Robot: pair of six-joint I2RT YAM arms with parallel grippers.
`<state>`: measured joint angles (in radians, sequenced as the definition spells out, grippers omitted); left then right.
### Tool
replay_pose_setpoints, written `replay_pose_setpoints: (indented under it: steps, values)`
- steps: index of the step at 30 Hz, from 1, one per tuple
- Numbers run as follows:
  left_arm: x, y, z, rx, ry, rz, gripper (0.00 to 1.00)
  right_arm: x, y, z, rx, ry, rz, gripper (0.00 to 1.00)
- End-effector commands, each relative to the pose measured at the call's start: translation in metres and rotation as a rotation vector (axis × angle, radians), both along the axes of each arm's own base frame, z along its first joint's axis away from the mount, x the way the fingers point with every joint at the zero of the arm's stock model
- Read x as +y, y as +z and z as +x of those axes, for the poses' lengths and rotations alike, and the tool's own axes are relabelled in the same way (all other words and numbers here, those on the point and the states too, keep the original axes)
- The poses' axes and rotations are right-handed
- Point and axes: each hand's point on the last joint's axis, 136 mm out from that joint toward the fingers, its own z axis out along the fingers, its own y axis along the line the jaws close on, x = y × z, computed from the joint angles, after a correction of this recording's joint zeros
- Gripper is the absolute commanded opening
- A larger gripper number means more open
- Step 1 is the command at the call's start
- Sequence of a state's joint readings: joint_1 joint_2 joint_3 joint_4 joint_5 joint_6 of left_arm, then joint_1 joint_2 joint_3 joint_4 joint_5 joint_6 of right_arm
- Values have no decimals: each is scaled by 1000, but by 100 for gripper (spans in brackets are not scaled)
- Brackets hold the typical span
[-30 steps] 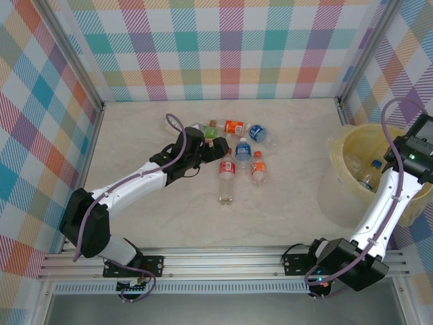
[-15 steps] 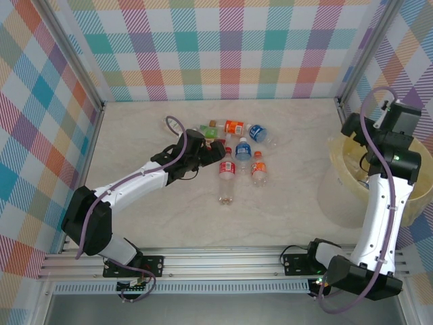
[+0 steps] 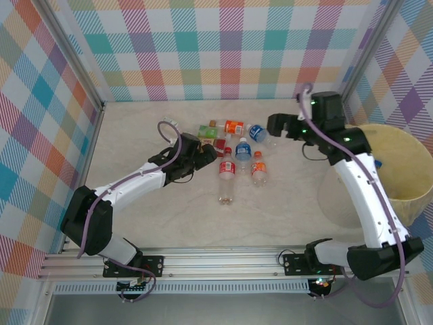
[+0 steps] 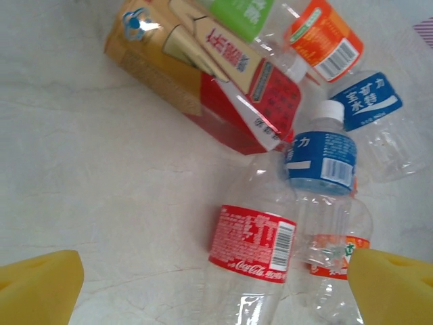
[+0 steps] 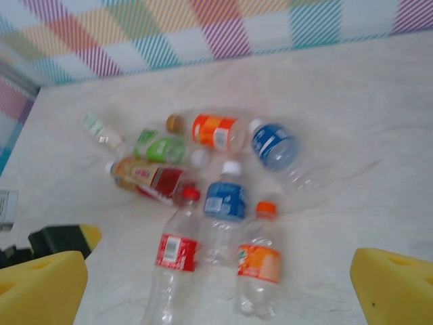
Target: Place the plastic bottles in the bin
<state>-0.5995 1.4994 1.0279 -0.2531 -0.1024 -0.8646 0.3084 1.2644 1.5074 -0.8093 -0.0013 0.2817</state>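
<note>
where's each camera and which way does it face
Top external: above and behind the robot, looking down on the table; both arms, left tool, right tool, bin.
Left wrist: on the left arm, low over the red-label bottle, facing down; yellow fingers at the bottom corners.
Right wrist: higher, facing the bottle pile and plaid wall; yellow fingers likewise.
Shared: both wrist views show the red-label bottle beside the blue-label bottle.
</note>
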Motion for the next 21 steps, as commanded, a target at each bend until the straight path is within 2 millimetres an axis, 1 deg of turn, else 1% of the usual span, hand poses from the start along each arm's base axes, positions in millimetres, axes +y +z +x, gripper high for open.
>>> replay_pose_setpoints:
  steps: [1,4,6,10,12,17,19,21]
  values:
    - [21,4,-7,13,69,11,100,17,-43,9,77,-22,-26,100]
    - [28,4,-11,13,97,5,100,35,-82,9,157,22,-50,100]
    - [32,5,-13,13,112,-5,100,40,-107,10,207,19,-79,99]
    - [39,5,-20,12,137,-8,100,36,-168,7,338,-28,-136,95]
    - [44,4,-23,10,155,-6,100,32,-192,4,381,-44,-161,91]
    - [50,4,-26,6,171,1,100,32,-235,2,445,-36,-196,84]
    - [48,4,-25,8,166,-2,100,36,-245,5,457,-23,-190,82]
    - [47,2,-24,14,165,-5,100,40,-250,10,457,-16,-186,81]
